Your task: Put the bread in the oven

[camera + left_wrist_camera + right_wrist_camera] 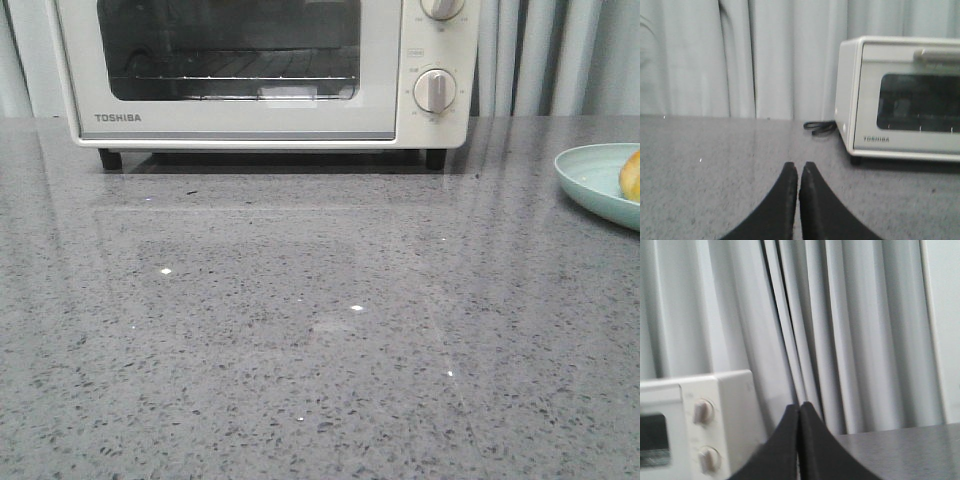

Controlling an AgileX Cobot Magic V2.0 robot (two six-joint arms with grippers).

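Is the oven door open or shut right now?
Shut. In the front view the oven has its glass door standing upright, flush with the front, the wire rack seen only through the window. The left wrist view shows the same.

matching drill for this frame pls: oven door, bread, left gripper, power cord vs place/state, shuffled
1 oven door
2 bread
3 left gripper
4 black cord

A on the pale plate, table's right edge
B fingers together, holding nothing
C closed
D on the table beside the oven

Pairs: 1-C, 2-A, 3-B, 4-D
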